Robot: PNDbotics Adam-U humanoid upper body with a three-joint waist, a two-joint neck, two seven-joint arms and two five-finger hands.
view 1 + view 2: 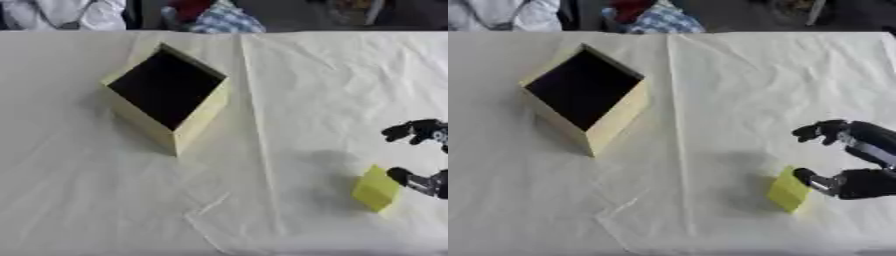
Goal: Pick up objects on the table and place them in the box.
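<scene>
A small yellow block (787,190) stands tilted on the white cloth at the lower right. My right hand (859,165) comes in from the right edge, just to the right of the block. Its thumb (804,175) is above the block's upper right edge, while its fingers (824,131) hover spread well above and behind the block, holding nothing. The open box (171,95), pale yellow with a dark inside, sits turned corner-on at the upper left, far from the hand. My left hand shows in neither view.
The white cloth (262,150) covers the whole table, with creases down the middle and a fold near the front. People sit beyond the far edge. Bare cloth lies between box and block.
</scene>
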